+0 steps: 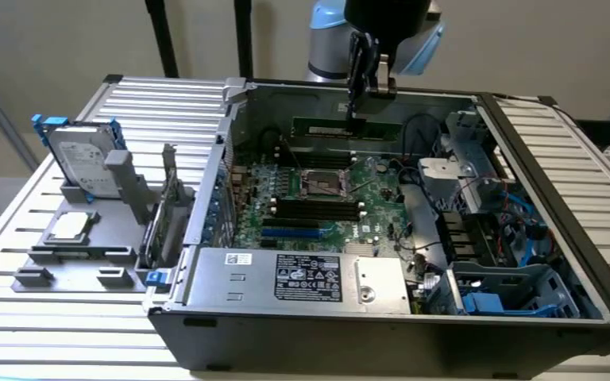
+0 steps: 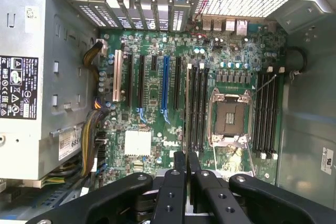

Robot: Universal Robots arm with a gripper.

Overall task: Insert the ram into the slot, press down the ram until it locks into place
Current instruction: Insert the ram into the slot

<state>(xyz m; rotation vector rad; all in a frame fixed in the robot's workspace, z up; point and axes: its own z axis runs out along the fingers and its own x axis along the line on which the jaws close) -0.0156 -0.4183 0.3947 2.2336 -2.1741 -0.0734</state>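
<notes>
Case (image 1: 390, 341) sat on the table (image 1: 61, 341), hard drive (image 1: 79, 163) off to the exterior view's left. Inside, CPU socket (image 1: 324, 184) was between two slot banks (image 1: 310, 213), power supply (image 1: 295, 278) up front, ram (image 1: 326, 126) in the gripper (image 1: 356, 115) above the back.

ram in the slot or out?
Out. The fingers hold the ram above the board; the slots below stand empty.

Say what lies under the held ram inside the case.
The motherboard lies below the ram, which the gripper grips: black slots beside the CPU socket. The ram's own edge and the fingers cover whatever sits straight beneath.
</notes>
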